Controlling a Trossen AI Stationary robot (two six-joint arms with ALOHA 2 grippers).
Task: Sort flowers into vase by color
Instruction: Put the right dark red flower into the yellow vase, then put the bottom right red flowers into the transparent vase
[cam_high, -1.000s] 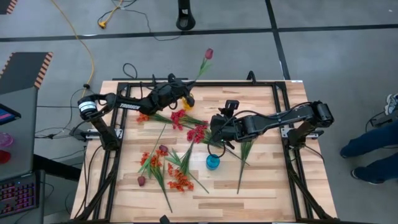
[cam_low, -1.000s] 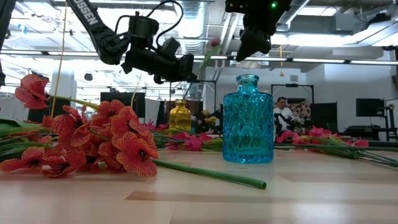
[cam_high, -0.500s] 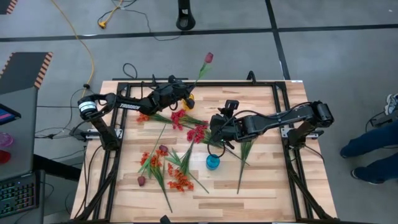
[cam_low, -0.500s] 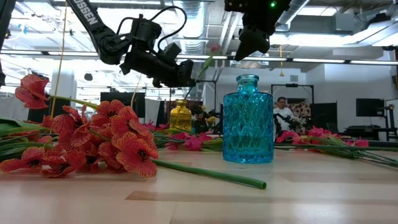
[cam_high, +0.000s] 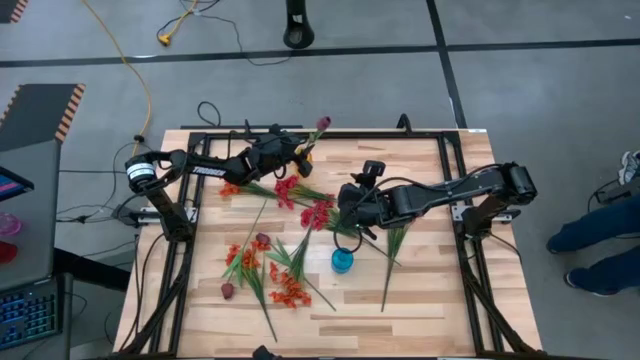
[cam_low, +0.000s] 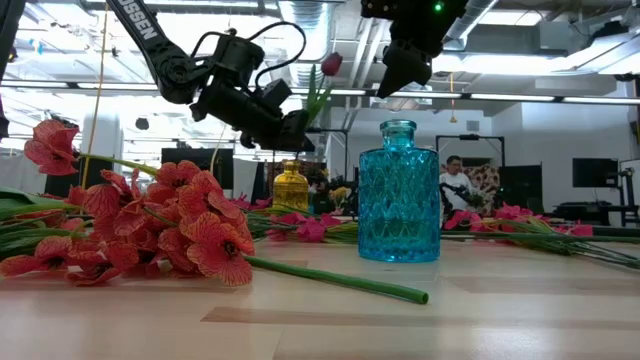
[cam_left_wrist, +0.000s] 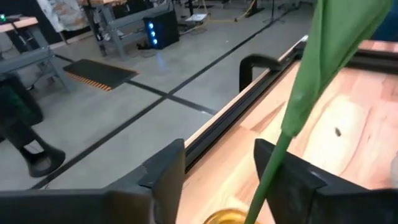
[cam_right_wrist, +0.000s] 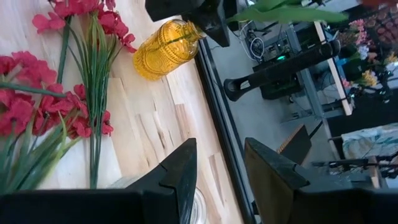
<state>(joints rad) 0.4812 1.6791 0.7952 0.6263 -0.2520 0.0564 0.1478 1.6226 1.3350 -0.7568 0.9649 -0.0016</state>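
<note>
Where ribbed yellow glass vase (cam_right_wrist: 166, 50) stands, maroon tulip (cam_low: 330, 64) w/ smooth stem.

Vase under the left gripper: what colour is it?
Amber yellow glass vase, best seen in the right wrist view; the left gripper sits just above it.

2 dark arms (cam_high: 215, 168), white lettering, black cables

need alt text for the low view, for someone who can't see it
At table height, a blue glass vase stands mid-table with orange-red flowers lying to its left. Above a yellow vase behind, the left gripper stands open around a maroon tulip's stem; the right gripper hangs behind the blue vase.
</note>
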